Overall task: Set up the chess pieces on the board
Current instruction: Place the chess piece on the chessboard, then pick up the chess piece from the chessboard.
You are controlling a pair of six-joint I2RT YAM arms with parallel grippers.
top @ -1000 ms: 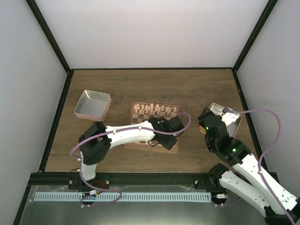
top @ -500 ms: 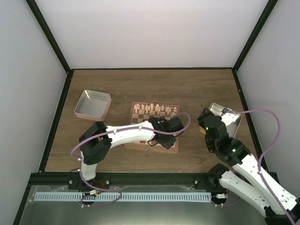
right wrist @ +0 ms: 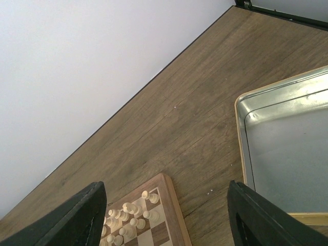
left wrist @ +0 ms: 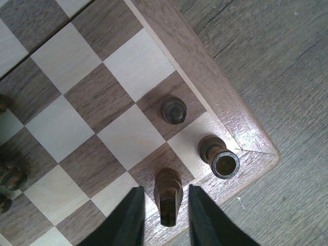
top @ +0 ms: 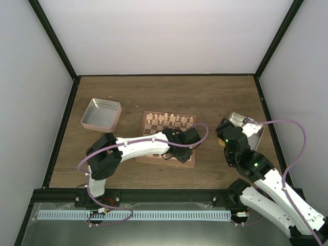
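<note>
Above: reaching low across the board (top: 160,131) to its lower-right corner with the left arm (top: 143,146), tip hidden under the wrist.
Left wrist: straddling a dark chess piece (left wrist: 167,197) at bottom centre with the left claw (left wrist: 165,188), released, thin gaps either side.
Right wrist: hovering over worktop (right wrist: 179,118) with right claw (right wrist: 165,187) spread wide, empty; tray (right wrist: 251,148) cut off right.

Board (left wrist: 82,66): wood, smooth satin finish, pale and dark squares with visible grain, reddish-brown border.
Dark chess pieces (left wrist: 173,109): turned wood, slight sheen.
Cream chess pieces (right wrist: 129,208): pale wood, matt.
Table (left wrist: 287,77): wood-grain surface, matt, finely streaked.
Tray (right wrist: 287,159) beside my right arm: bare metal, brushed grey, softly reflective, gold-tinted rim.
My left fingers (left wrist: 130,220): black, smooth, faintly glossy.
</note>
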